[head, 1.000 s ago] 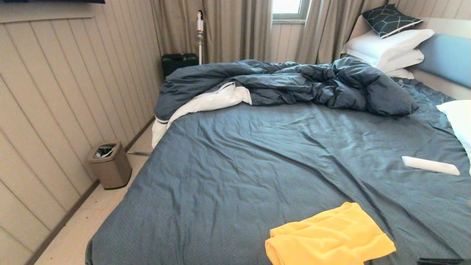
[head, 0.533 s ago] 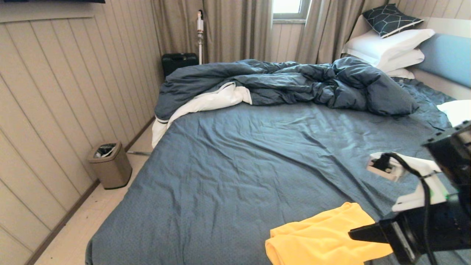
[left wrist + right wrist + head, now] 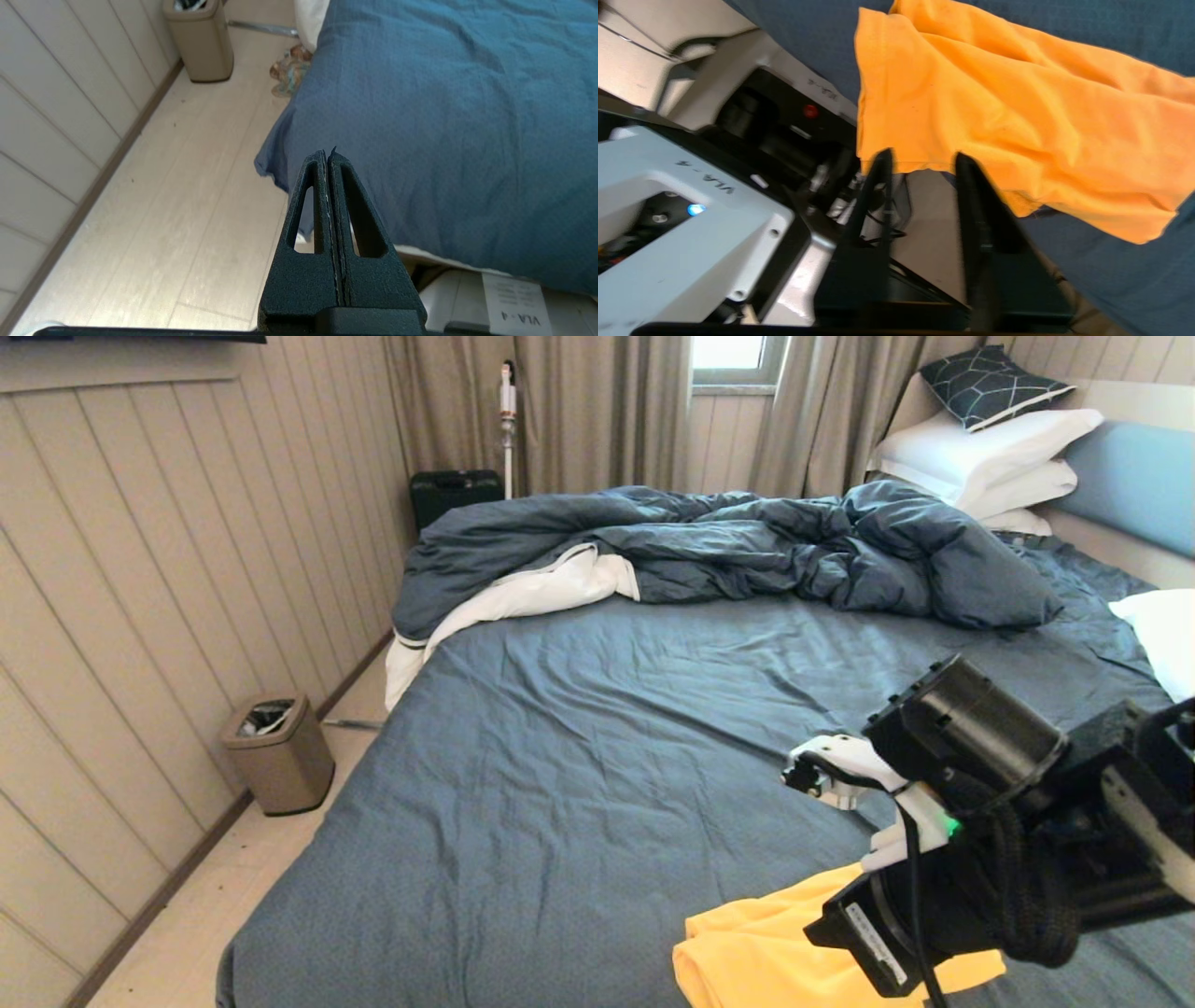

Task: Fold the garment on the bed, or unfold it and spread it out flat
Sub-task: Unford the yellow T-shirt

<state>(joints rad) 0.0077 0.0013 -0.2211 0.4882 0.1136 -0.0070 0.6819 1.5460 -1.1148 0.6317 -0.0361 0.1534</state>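
Note:
The yellow garment (image 3: 747,952) lies folded and bunched at the near edge of the bed (image 3: 597,775), partly hidden in the head view by my right arm (image 3: 990,831). In the right wrist view the garment (image 3: 999,102) fills the upper part, its hem hanging over the bed edge. My right gripper (image 3: 920,157) is open, hovering just off that hem with nothing between its fingers. My left gripper (image 3: 327,154) is shut and empty, held low beside the bed's left corner, out of the head view.
A rumpled dark-blue duvet (image 3: 728,555) lies across the far half of the bed, white pillows (image 3: 980,453) at the headboard. A bin (image 3: 278,754) stands on the floor by the left wall. The robot's base (image 3: 705,219) is to the left of the right gripper in the right wrist view.
My right arm has swung into the head view from the right and moved left over the garment, now covering its right part and the white object on the sheet.

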